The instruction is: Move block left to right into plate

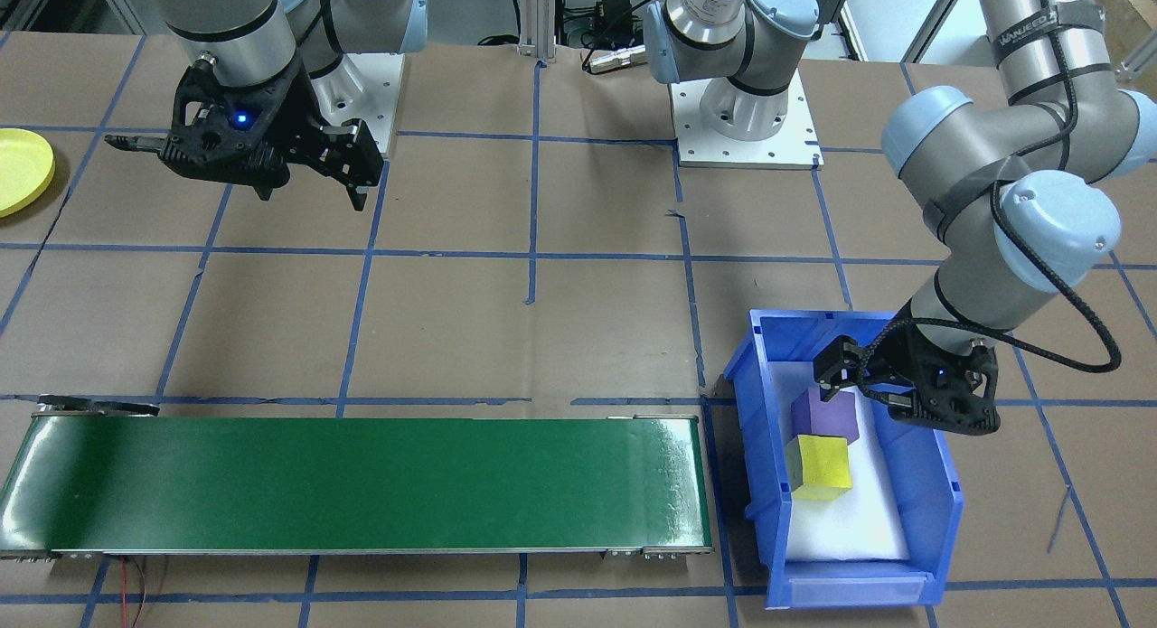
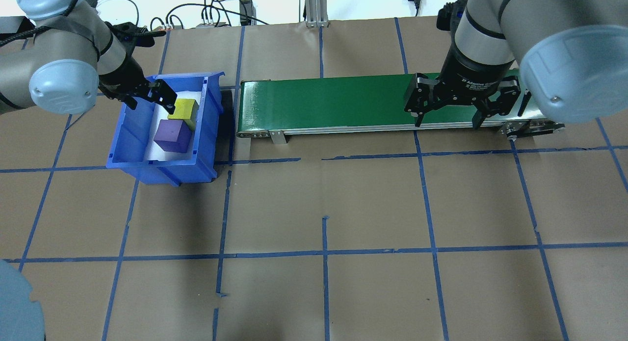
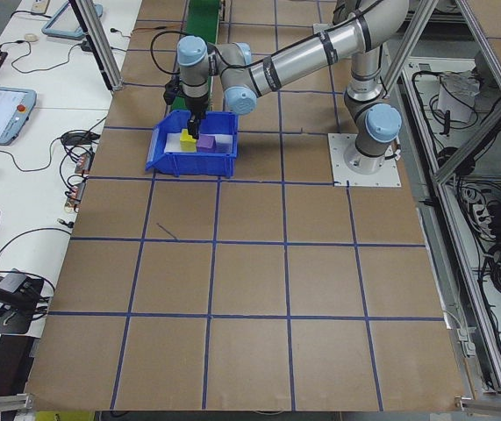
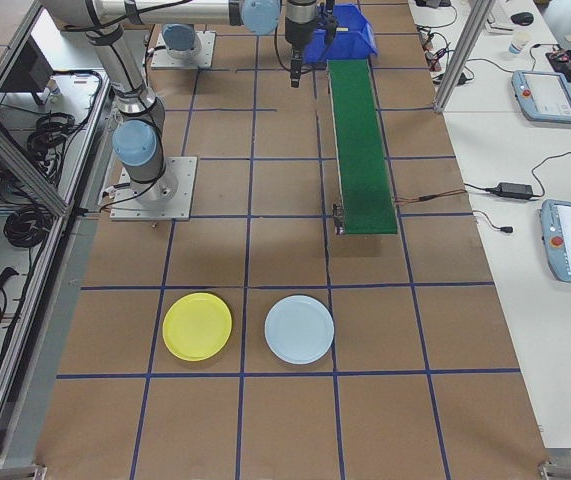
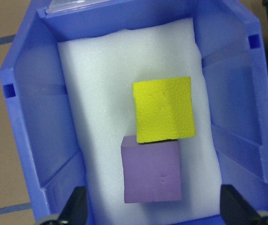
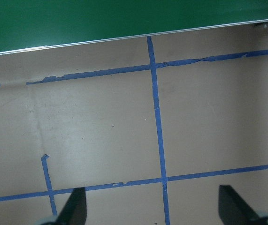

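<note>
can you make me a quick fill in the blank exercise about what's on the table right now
1. The yellow block and the purple block lie inside the ____ bin.
2. The left gripper hangs over that bin with its jaws ____.
3. The conveyor belt beside the bin is ____ in colour.
4. The right gripper holds ____.

Missing words: blue; open; green; nothing

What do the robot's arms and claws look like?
Both arms are silver metal tubes with pale blue caps on the round joints. The left gripper and right gripper are black, with two fingers and a small blue light each. A black cable loops along the left arm, held by grey straps.
</note>
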Robot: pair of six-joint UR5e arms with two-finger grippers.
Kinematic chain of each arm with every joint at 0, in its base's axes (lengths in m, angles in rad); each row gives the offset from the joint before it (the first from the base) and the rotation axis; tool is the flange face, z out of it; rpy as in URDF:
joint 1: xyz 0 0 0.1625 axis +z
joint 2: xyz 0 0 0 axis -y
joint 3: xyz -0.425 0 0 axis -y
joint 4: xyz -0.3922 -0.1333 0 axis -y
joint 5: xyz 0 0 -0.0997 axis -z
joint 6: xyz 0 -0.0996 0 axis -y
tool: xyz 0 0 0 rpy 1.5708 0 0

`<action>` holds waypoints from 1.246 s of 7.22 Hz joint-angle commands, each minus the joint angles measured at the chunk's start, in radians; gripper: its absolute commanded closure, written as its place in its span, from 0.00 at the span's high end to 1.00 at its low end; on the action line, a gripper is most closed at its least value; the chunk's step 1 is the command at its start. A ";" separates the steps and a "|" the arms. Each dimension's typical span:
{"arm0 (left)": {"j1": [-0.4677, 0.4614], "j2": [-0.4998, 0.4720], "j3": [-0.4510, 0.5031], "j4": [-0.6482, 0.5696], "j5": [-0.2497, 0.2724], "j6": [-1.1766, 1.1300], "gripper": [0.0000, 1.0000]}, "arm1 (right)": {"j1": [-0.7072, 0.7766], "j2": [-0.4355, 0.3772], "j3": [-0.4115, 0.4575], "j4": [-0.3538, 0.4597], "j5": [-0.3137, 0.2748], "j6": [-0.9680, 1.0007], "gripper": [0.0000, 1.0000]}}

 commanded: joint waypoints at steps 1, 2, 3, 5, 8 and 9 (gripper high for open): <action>0.001 -0.017 -0.071 0.009 -0.003 -0.006 1.00 | 0.000 0.000 0.000 0.000 -0.001 0.000 1.00; 0.001 -0.020 -0.089 0.020 -0.023 -0.004 1.00 | 0.000 0.000 0.000 0.000 0.001 0.000 1.00; 0.001 -0.030 -0.092 0.027 -0.023 -0.004 1.00 | 0.000 0.000 0.000 0.000 -0.001 0.000 1.00; 0.001 -0.045 -0.090 0.050 -0.020 -0.003 1.00 | 0.000 0.000 0.000 0.000 -0.001 0.000 1.00; 0.001 -0.046 -0.070 0.054 -0.014 0.005 1.00 | 0.000 0.000 0.000 0.000 0.001 0.000 1.00; 0.001 -0.046 -0.070 0.054 -0.012 0.005 1.00 | 0.000 0.000 0.000 0.000 -0.001 0.000 1.00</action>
